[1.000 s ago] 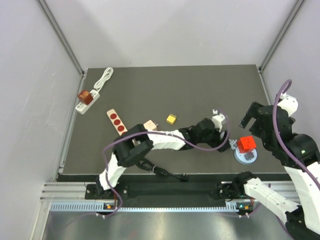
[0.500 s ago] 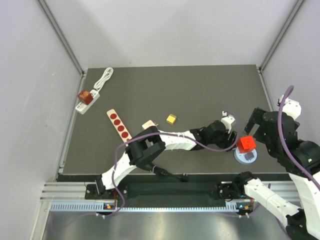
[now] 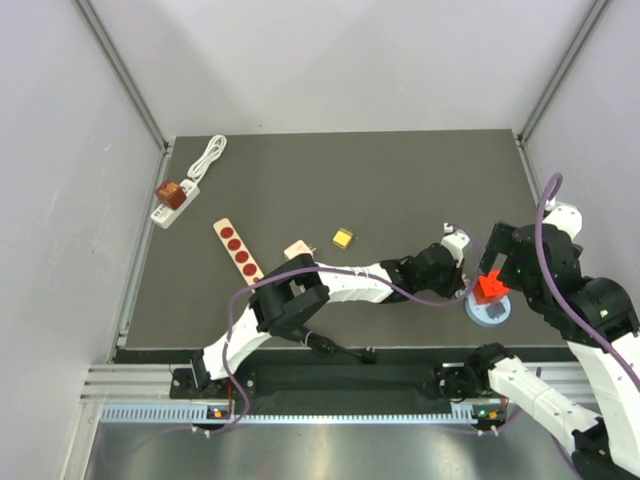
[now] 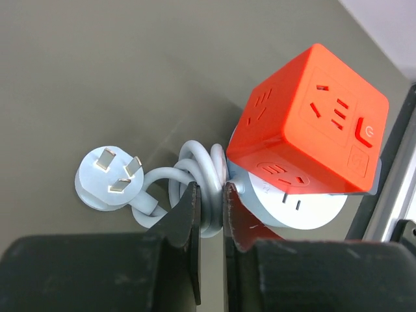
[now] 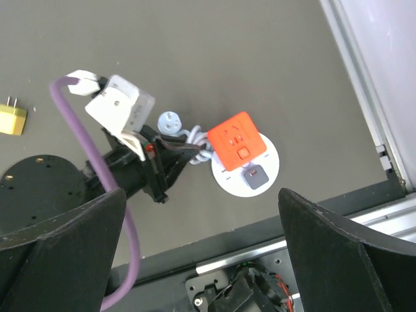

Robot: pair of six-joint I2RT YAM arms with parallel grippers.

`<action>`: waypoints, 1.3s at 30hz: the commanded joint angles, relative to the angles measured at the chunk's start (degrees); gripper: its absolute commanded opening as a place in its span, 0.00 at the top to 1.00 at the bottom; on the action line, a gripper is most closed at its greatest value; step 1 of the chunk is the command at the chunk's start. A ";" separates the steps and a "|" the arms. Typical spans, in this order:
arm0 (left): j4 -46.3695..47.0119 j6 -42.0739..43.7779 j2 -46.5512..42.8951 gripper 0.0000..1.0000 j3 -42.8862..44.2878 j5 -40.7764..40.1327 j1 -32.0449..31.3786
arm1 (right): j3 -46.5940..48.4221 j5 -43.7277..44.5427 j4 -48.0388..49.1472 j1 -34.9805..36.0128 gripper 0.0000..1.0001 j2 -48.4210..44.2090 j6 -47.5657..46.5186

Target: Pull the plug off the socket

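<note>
At the table's (image 3: pixel 400 180) near-right edge, the orange plug (image 4: pixel 312 123) sits on the white socket (image 4: pixel 305 211), just right of the left gripper (image 4: pixel 211 195), whose fingers pinch the coiled cable (image 4: pixel 195 162). The right gripper (image 5: pixel 201 192) hangs above with its fingers spread wide.

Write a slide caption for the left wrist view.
Left hand pinches the coiled cable beside the orange cube socket; plug lies free.

Adapter (image 3: pixel 491 287) on socket disc (image 3: pixel 492 316), near-right table (image 3: pixel 350 180) corner — cord coil (image 4: pixel 201 175), plug (image 4: pixel 107 179) left.
</note>
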 commanded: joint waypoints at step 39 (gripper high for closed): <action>-21.69 1.22 -40.09 0.28 -30.76 -1.78 14.02 | -30.38 -28.56 32.15 -0.43 0.00 5.97 0.42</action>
